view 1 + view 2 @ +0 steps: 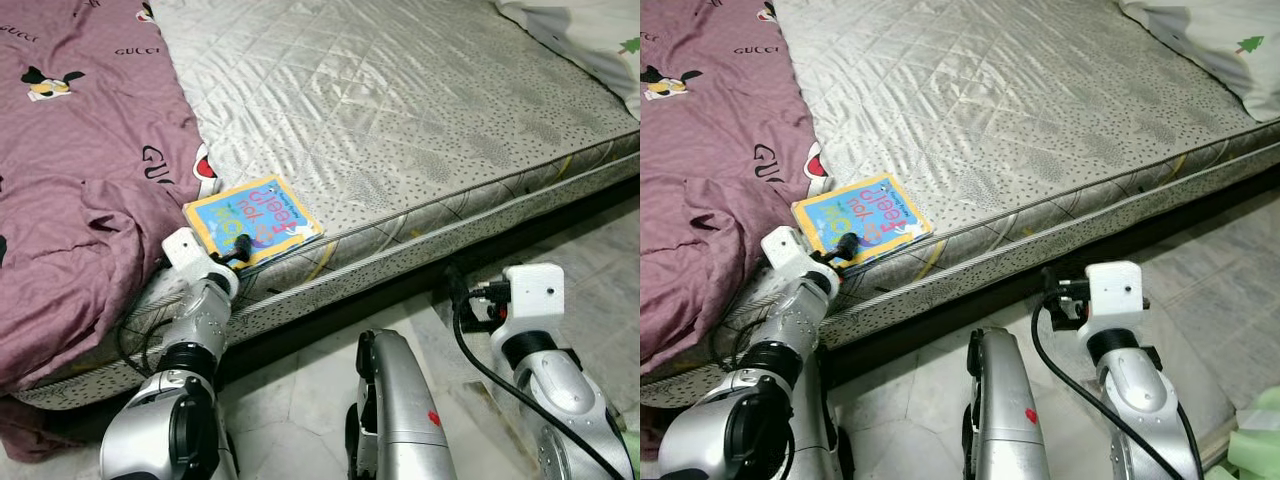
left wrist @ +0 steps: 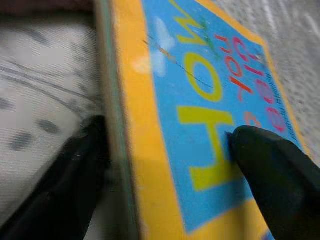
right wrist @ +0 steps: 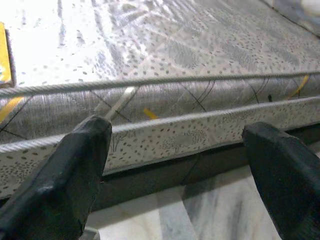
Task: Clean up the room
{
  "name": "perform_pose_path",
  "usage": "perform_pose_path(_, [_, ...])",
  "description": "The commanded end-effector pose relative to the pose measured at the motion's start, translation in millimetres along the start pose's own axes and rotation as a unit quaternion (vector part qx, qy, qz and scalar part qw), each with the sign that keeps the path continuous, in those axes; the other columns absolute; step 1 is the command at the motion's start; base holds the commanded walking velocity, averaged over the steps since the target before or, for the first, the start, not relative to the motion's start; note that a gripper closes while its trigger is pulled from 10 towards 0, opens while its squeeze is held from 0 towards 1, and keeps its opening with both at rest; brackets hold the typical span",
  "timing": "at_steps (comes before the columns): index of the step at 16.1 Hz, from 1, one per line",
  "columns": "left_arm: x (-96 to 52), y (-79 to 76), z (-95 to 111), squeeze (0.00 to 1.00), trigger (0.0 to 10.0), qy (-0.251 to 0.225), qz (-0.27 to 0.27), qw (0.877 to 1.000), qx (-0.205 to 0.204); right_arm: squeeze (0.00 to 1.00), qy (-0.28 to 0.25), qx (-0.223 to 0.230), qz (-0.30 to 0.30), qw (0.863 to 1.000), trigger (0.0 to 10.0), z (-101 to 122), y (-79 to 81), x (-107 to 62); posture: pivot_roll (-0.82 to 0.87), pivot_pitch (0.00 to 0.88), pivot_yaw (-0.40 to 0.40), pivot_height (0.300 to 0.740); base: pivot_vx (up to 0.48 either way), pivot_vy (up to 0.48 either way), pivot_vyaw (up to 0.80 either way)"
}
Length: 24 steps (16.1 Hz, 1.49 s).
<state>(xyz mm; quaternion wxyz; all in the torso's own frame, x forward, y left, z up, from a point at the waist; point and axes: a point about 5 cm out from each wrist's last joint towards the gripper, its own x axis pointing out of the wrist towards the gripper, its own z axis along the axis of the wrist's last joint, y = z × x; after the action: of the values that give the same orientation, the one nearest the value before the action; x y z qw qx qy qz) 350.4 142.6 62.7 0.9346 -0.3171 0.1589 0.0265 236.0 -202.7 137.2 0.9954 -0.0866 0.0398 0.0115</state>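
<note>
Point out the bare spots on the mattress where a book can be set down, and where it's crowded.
Free: the wide grey quilted mattress between the maroon printed blanket and the white pillow. Crowded: the near left corner, where the left tool straddles the edge of the blue and yellow children's book beside the blanket. The right tool hangs open over the floor.
</note>
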Motion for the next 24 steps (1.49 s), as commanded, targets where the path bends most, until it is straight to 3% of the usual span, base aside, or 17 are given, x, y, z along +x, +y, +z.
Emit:
perform_pose_path(1, [-7.0,-13.5,-50.6,0.0,0.0,0.114,-0.034,0.993,-0.022,0.0,0.0,-0.005,0.0,1.0,10.0,-0.6,-0.7,1.3,-0.17,0.155,-0.059,0.482,0.0,0.0,0.0])
perform_pose_path(12, [-4.1,-19.9,-44.1,0.0,0.0,0.121,-0.079,0.988,-0.056,0.0,-0.017,-0.004,0.002,1.0,10.0,3.5,4.5,14.1,-0.16,0.113,-0.055,0.482,0.0,0.0,0.0])
perform_pose_path(13, [-3.3,-21.7,-41.2,0.0,0.0,0.114,-0.088,0.987,-0.076,0.0,-0.021,-0.004,0.004,1.0,10.0,4.3,5.8,16.9,-0.15,0.103,-0.055,0.482,0.0,0.0,0.0])
perform_pose_path(17, [-3.2,-17.9,-39.0,0.0,0.0,0.108,-0.088,0.986,-0.094,0.0,-0.032,-0.004,0.008,0.999,10.0,6.8,7.8,26.2,-0.14,0.077,-0.057,0.482,0.0,0.0,0.0])
perform_pose_path(19, [-2.9,-12.4,-37.3,0.0,0.0,0.108,-0.068,0.99,-0.058,0.0,-0.035,-0.002,0.01,0.999,10.0,7.3,9.5,29.4,-0.13,0.068,-0.055,0.482,0.0,0.0,0.0])
perform_pose_path(24, [4.0,-18.7,0.8,0.0,0.0,0.005,-0.068,0.997,0.03,0.0,-0.044,0.02,0.02,0.999,10.0,4.3,23.9,40.1,-0.06,0.028,-0.046,0.482,0.0,0.0,0.0])
